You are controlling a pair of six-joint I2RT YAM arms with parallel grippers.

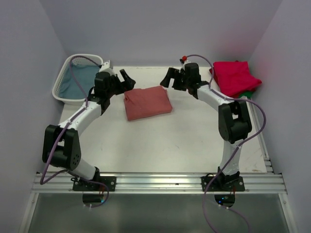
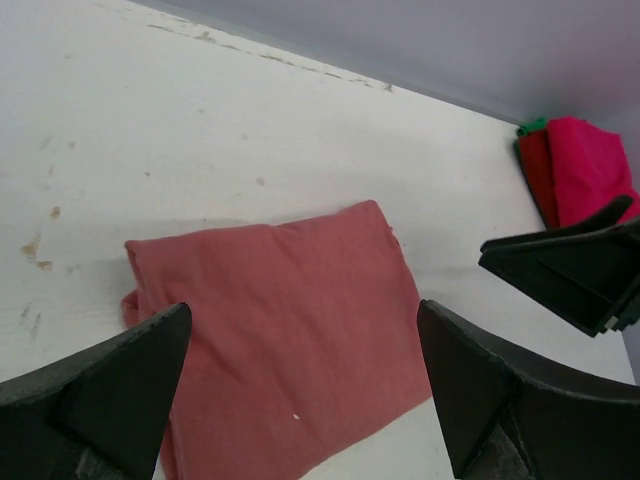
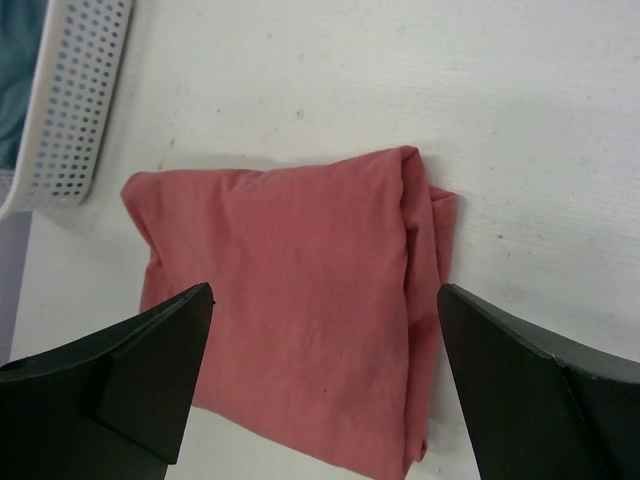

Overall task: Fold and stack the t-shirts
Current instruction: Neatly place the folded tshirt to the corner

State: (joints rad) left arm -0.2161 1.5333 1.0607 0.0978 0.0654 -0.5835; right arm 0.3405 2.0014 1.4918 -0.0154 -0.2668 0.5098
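Observation:
A dusty salmon-red t-shirt (image 1: 147,102) lies folded into a rectangle in the middle of the table, also seen in the left wrist view (image 2: 280,330) and the right wrist view (image 3: 300,300). My left gripper (image 1: 126,80) is open and empty, raised above the shirt's left far corner. My right gripper (image 1: 168,78) is open and empty, raised above its right far corner. A folded crimson-pink t-shirt (image 1: 235,76) lies at the far right on top of a green t-shirt (image 1: 250,93), of which only an edge shows.
A white lattice basket (image 1: 68,80) with teal cloth inside stands at the far left corner, also in the right wrist view (image 3: 70,100). Grey walls close the table at the back and sides. A metal rail runs along the near edge.

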